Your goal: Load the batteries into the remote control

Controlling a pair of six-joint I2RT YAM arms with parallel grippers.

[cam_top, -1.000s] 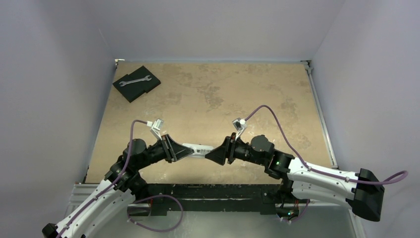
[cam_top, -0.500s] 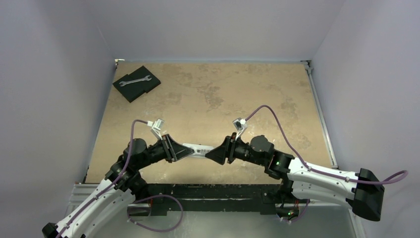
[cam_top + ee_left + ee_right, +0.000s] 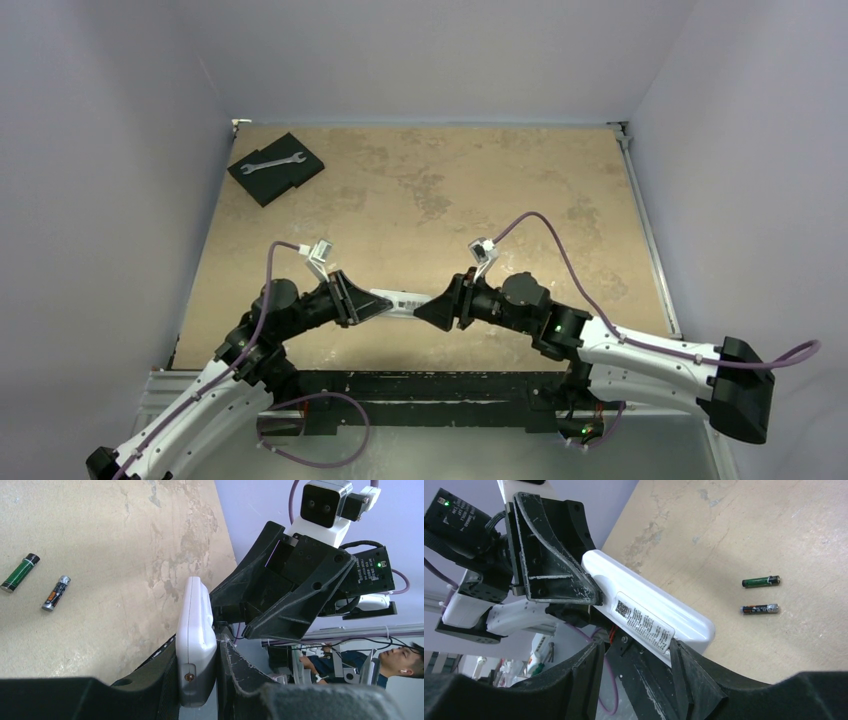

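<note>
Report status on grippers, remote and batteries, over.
Left gripper shut on remote control. Right gripper open, one fingertip at its back. Batteries loose on table, not loaded. Nothing in the way.

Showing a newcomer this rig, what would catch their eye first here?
The white remote control is held up between the two arms near the front edge of the table. The left gripper clamps one end, and the right gripper is open with one fingertip at the remote's back. Next, two batteries lie loose on the table, and a wrench rests on a black pad at the far left corner.
</note>
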